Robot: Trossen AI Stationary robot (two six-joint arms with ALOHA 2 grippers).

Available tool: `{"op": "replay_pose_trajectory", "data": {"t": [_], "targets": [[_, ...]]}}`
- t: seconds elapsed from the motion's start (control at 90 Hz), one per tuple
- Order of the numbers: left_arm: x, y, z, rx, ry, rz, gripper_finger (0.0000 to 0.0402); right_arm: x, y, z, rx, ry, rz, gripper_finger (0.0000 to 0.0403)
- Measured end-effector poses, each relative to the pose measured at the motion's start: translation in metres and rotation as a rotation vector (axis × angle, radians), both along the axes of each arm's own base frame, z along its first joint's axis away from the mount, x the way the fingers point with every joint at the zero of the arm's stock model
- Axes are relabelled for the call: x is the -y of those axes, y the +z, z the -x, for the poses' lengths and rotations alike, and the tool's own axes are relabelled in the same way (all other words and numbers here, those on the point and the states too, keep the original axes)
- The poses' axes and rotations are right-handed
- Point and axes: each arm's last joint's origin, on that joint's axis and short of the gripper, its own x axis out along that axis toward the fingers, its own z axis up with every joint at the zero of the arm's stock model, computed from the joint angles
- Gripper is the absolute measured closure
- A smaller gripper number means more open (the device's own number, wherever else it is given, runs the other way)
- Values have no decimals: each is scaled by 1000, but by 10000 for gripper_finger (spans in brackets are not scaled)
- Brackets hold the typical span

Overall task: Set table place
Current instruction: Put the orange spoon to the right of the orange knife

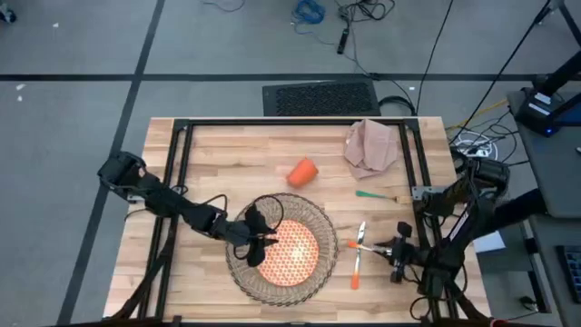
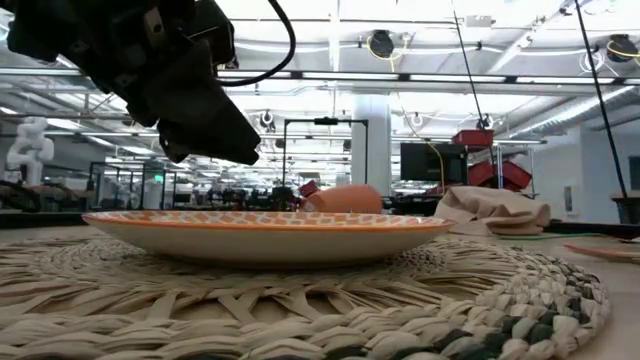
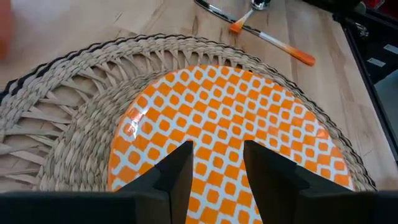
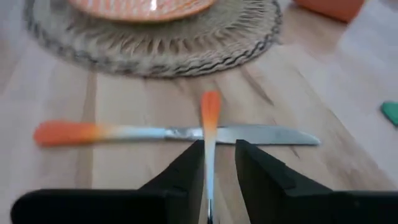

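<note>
A round woven placemat (image 1: pixel 313 227) lies at the table's near middle, and the orange-patterned plate (image 1: pixel 295 254) rests flat on it. My left gripper (image 3: pixel 217 152) hangs open just above the plate's left part, touching nothing. An orange-handled knife (image 4: pixel 155 133) lies flat on the table to the right of the placemat. My right gripper (image 4: pixel 217 146) is open around a second orange-handled utensil (image 4: pixel 210 112) that crosses over the knife. Farther back, an orange cup (image 1: pixel 302 172) lies on its side, a beige napkin (image 1: pixel 370 145) sits crumpled, and a green-handled utensil (image 1: pixel 379 194) lies flat. My right gripper has the utensil's thin shaft (image 4: pixel 208 155) between its two open fingers. The fingers come from the table's right, slanting low, and lie along the utensil. Its orange end (image 4: pixel 210 102) points away toward the placemat, over the knife; whether it touches the knife I cannot tell.
Black frame bars (image 1: pixel 177 182) run along the table's left, right and far sides. Bare wood lies left of the placemat and between the cup and the far bar.
</note>
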Motion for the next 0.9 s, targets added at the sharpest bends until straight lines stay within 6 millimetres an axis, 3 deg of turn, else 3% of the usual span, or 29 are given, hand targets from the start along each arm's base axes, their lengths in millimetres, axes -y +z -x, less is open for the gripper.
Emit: {"op": "replay_pose_trajectory", "data": {"t": [0.422,0.667,0.9], "targets": [[0,0,0,0,-13,-27,274,0,69,-35,111,-186,-400,333],[2,-2,2,-18,-45,-67,274,7,86,-59,-225,-176,-544,337],[3,-1,3,-14,-73,-99,274,19,84,-64,-453,-37,-411,337]]}}
